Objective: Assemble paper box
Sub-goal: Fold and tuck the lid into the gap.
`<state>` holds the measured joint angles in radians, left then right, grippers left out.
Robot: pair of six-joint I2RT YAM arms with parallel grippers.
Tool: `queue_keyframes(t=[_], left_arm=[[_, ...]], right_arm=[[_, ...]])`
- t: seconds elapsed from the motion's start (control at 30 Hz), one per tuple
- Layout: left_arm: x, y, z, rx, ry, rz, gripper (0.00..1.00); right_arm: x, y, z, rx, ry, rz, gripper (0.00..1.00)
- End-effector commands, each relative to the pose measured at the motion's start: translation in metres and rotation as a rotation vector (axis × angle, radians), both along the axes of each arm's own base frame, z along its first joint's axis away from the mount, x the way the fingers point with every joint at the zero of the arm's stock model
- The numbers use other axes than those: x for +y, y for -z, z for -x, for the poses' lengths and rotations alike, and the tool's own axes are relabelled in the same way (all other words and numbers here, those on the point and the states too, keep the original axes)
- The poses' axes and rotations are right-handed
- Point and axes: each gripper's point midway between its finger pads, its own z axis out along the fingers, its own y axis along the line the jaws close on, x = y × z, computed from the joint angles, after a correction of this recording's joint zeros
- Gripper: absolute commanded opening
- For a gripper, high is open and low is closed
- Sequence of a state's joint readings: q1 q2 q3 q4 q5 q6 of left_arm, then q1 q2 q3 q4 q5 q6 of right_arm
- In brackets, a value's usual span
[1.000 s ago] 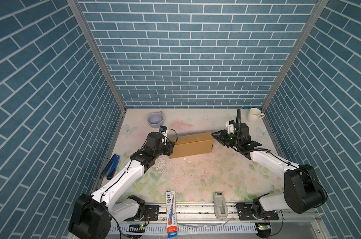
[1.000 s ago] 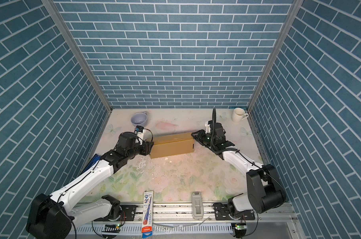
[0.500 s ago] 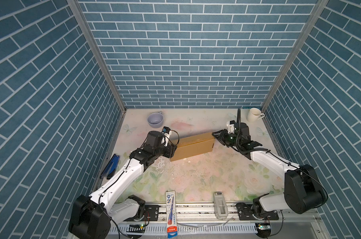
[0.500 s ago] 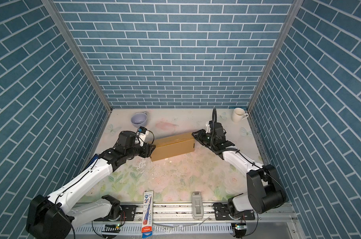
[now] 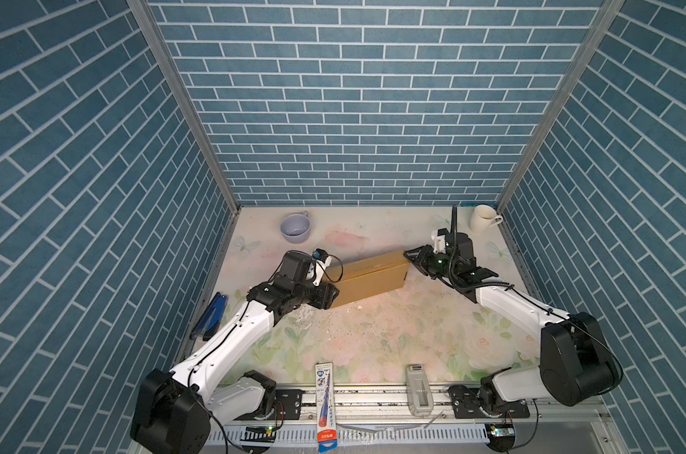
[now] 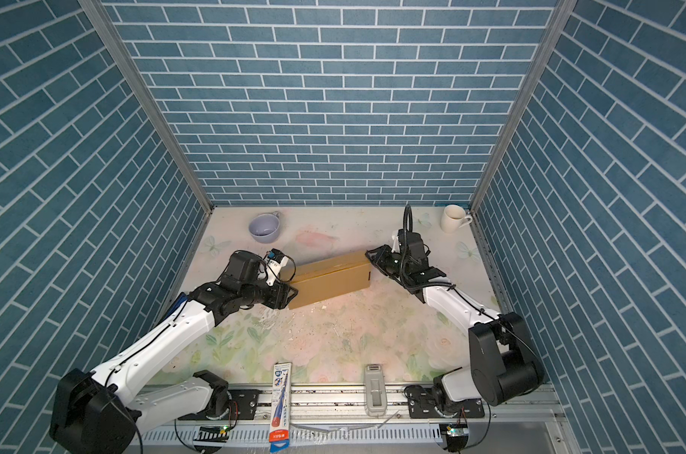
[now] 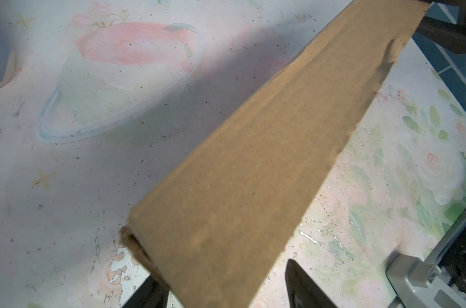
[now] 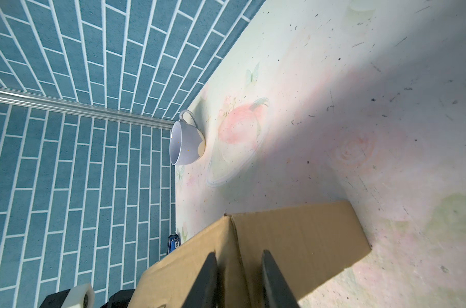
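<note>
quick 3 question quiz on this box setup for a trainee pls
1. True or false: the lilac cup sits on the paper box.
2. Which stand open, one side clear of the box: A) left jaws, B) right jaws?
3. Fill in: the white mug stands in the far ___ corner.
Key: 1 false; 2 A; 3 right.
</note>
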<state>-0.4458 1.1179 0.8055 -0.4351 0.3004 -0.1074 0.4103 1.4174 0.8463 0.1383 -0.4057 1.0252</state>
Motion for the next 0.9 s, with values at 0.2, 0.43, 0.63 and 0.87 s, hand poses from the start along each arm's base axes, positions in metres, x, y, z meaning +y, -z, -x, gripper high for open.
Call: queue_keyframes(t=[0.2,0.43,0.63,0.87], left_arm=[[-0.006,-0.039,0.014,-0.067,0.030,0.149,0.71],[0.011,-0.047,0.014,-0.071,-0.095,0.203,0.74],[0.025,-0.054,0.011,-0.047,-0.264,0.330,0.76],[0.039,-0.066,0.011,-0.027,-0.421,0.562,0.76]], right_arm=[[-0.005,0.028,0.006,0.123,0.036,0.048,0.28],[-0.005,0.026,0.006,0.116,0.037,0.048,0.28],[-0.005,0.027,0.007,0.115,0.036,0.053,0.27],[-0.004,0.027,0.009,0.115,0.033,0.057,0.27]])
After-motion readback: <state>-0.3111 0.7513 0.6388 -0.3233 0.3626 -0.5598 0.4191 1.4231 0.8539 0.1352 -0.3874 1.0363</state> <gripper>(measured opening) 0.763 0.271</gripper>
